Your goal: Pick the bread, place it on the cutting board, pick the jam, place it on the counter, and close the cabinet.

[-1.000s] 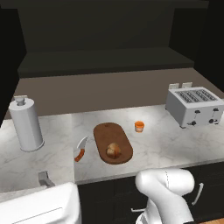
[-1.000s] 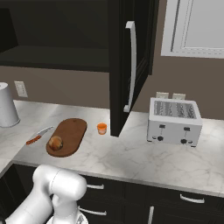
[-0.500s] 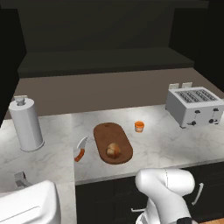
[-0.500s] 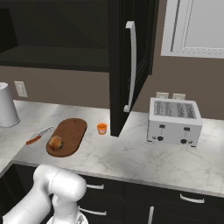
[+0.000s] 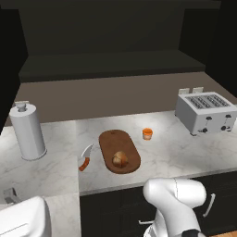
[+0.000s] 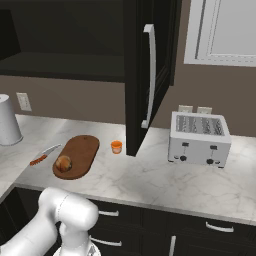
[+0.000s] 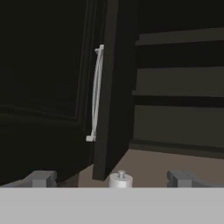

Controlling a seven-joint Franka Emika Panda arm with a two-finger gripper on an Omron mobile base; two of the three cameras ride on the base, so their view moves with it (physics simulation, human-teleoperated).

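The bread (image 5: 120, 159) is seen resting on the cutting board (image 5: 111, 140), with the jam (image 5: 147, 134) standing on the counter (image 5: 166, 152) just beside it. The cabinet (image 6: 148, 75) door is swung open. The gripper (image 7: 112, 178) is held with jaws spread wide, nothing between them.

The white-grey veined marble counter (image 5: 176, 150) ran over dark lower cupboards and carried a dark reddish-brown oval wooden cutting board (image 5: 111, 142) with a small orange jam jar (image 5: 147, 134) standing just beside its far right edge. An orange-handled knife (image 5: 85, 158) lay near the board's left side, a white cylindrical paper-towel holder (image 5: 28, 131) stood further left, and a silver four-slot toaster (image 5: 206, 112) sat well apart at the right by the wall.
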